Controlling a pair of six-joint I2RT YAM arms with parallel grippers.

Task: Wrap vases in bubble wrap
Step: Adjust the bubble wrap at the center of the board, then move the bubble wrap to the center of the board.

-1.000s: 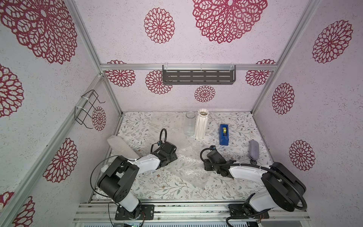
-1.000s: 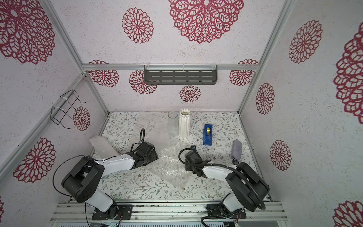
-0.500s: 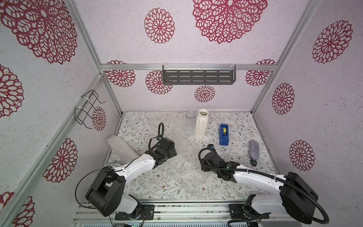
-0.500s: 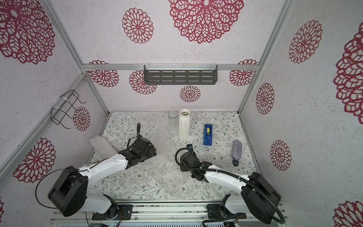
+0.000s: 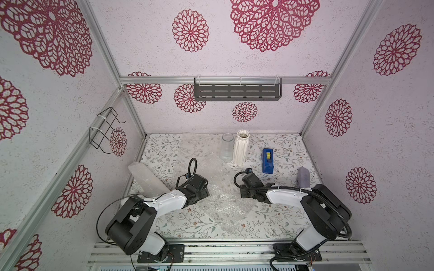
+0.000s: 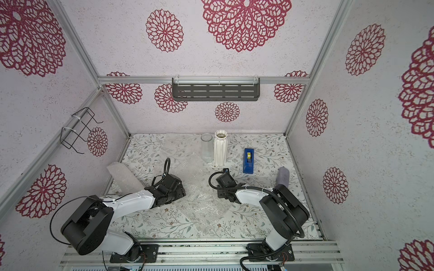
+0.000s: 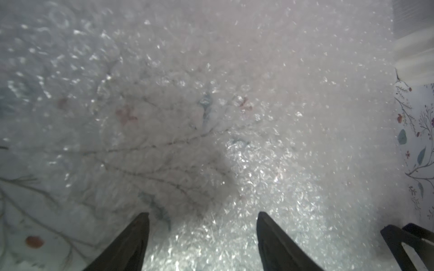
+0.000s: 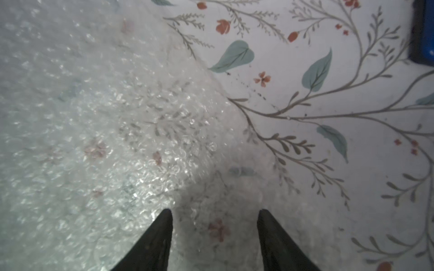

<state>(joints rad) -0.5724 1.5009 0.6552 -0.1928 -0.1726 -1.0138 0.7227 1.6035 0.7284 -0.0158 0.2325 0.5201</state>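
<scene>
The bubble wrap (image 7: 281, 176) is seen as clear crinkly plastic, its bubbles caught glinting glossy. The glass vase (image 5: 226, 149) is shown smooth and transparent, the ribbed vase (image 5: 240, 151) in matt white ceramic. Glossy blue plastic is noted on the tape dispenser (image 5: 267, 164), a smooth matt finish on the floral table covering (image 5: 187, 223).

The bubble wrap sheet (image 5: 220, 190) lies on the table's (image 5: 281, 218) middle. Just behind it stand the glass vase (image 5: 226, 150) and ribbed vase (image 5: 241, 150), side by side. The tape dispenser (image 5: 268, 160) lies behind and right of it, and the wrapped bundle (image 5: 146, 179) lies left of it.
</scene>
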